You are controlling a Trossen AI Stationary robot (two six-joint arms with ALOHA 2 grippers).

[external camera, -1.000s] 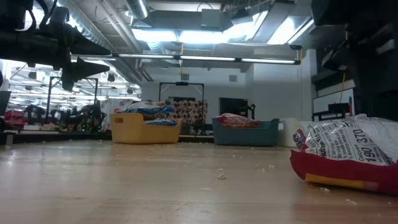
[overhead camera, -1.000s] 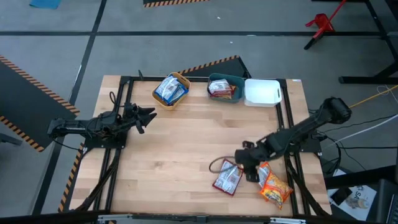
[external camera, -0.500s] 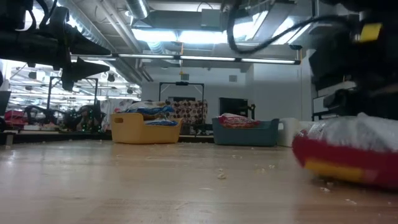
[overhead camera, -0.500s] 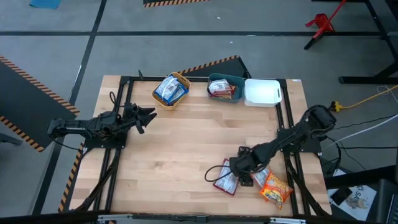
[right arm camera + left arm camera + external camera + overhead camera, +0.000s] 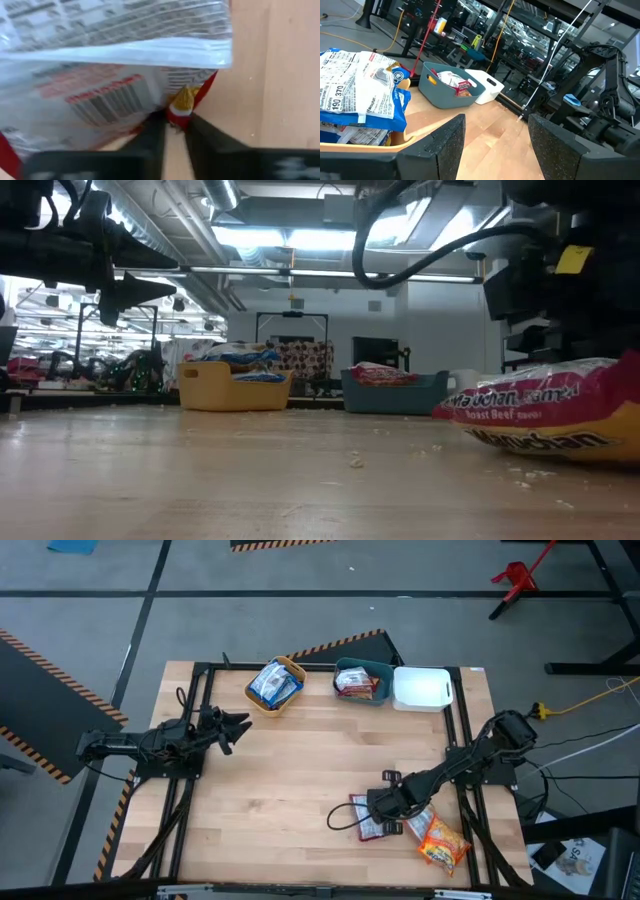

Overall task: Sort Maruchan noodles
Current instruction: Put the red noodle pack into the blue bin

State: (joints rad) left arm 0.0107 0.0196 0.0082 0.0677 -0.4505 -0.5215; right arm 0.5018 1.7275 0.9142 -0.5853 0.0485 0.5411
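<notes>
Down at the near right of the tabletop [image 5: 290, 770], the right gripper [image 5: 383, 808] has dropped from beside the dark red packet [image 5: 371, 821] onto it and drawn its fingers [image 5: 200, 132] together on the packet's edge. In the right wrist view a corner of red-and-white plastic sits pinched between the two dark tips. The packet has also turned: in the low view its printed front now faces the camera, where a second ago the white back panel showed. I judge this to be the moment of the grasp, with the lift toward a bin just begun.

Just beside it, toward the near right corner, the orange-yellow packet [image 5: 440, 840] lies where it lay before, untouched.

At the left edge the left gripper [image 5: 236, 724] hangs above the wood as it did a second ago, fingers [image 5: 447, 142] apart and holding nothing.

Along the far edge nothing has changed: the yellow bin [image 5: 276, 684] holds blue-and-white packets [image 5: 272, 685], the teal bin [image 5: 364, 681] holds dark red ones, and the white bin [image 5: 422, 687] near the far right corner shows nothing inside. Since the teal bin already has red packets, that looks like the destination.
</notes>
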